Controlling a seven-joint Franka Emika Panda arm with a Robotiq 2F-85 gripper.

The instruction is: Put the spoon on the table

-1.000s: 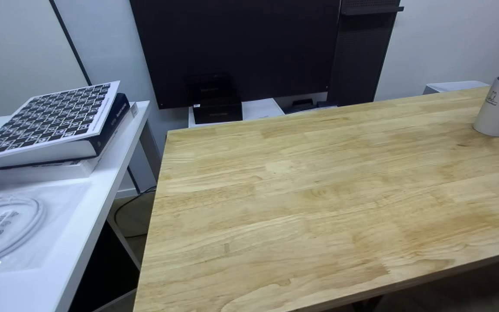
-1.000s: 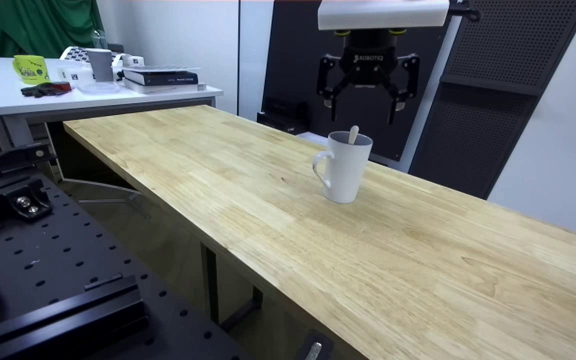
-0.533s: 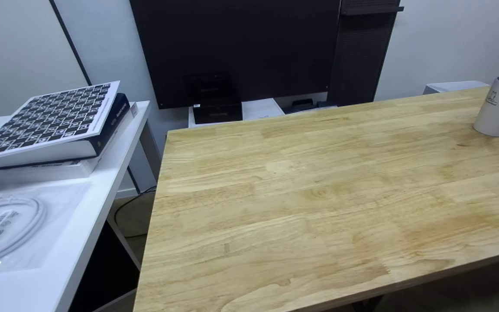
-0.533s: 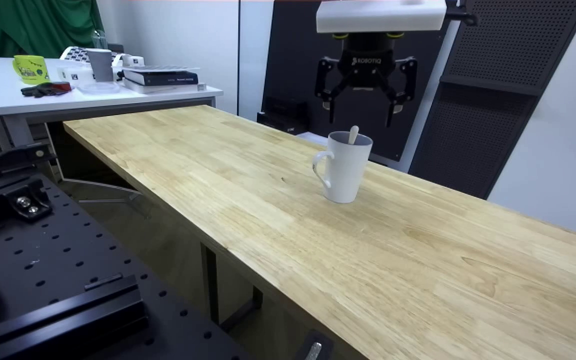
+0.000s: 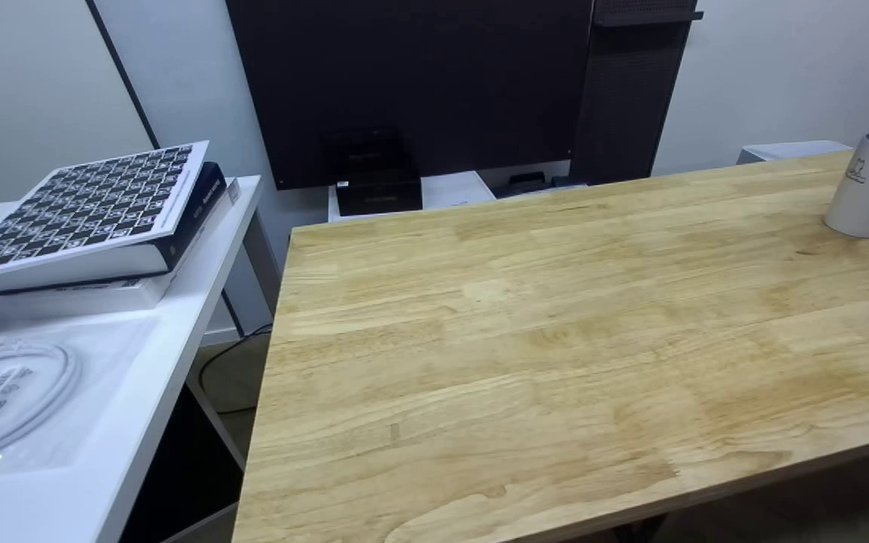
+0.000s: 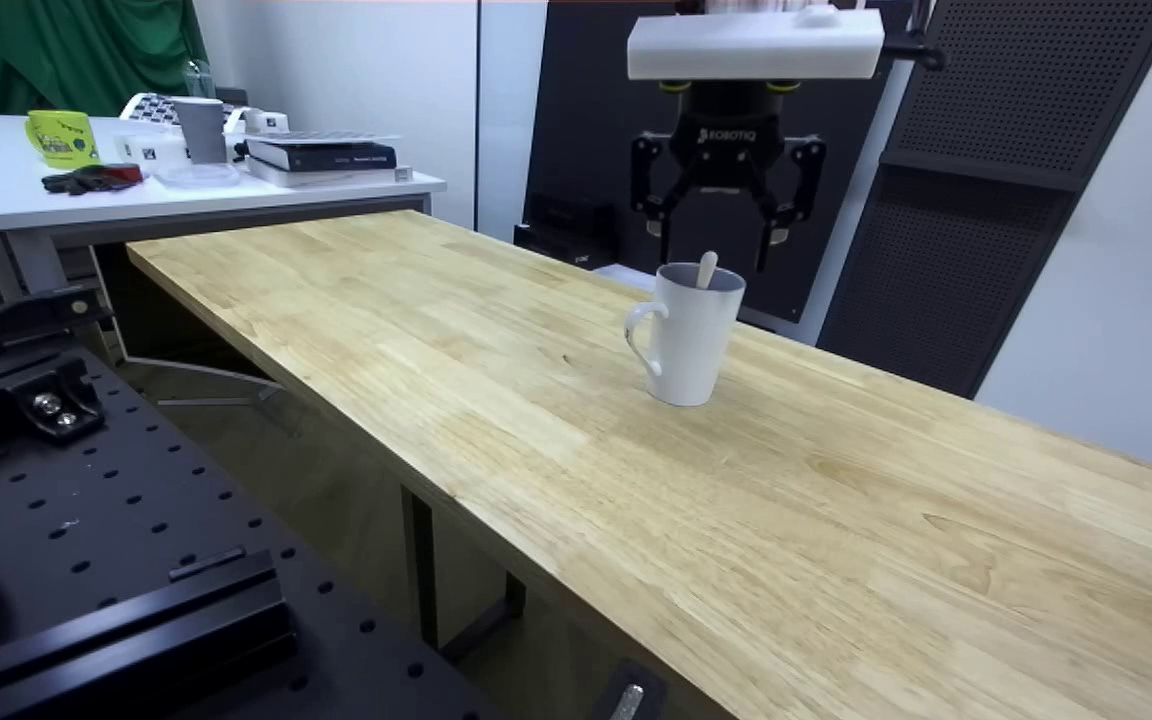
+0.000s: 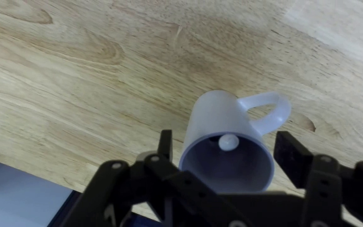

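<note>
The spoon [image 6: 707, 270] stands in a white mug [image 6: 693, 345], with only its pale handle end above the rim; the rest is hidden inside. In the wrist view the spoon's rounded end [image 7: 228, 142] leans at the handle-side rim of the mug [image 7: 216, 110]. The mug stands upright on the light wooden table [image 6: 886, 520], and in an exterior view it is at the right edge [image 5: 868, 188]. My gripper [image 6: 714, 248] is open and empty, pointing down just above and behind the mug. In the wrist view its fingers [image 7: 225, 149] lie on either side of the mug's mouth, not touching the spoon.
A white side table [image 6: 16, 195] holds a stack of books [image 6: 321, 158], a yellow-green packet [image 6: 63, 138] and a grey cup [image 6: 201, 130]. A black perforated plate [image 6: 136, 540] lies across a gap from the wooden table. Dark panels [image 6: 986, 200] stand behind.
My gripper has moved down and slightly left in an exterior view, closer to the mug's top. Its fingertips look a little closer together there. The mug and spoon have not moved.
</note>
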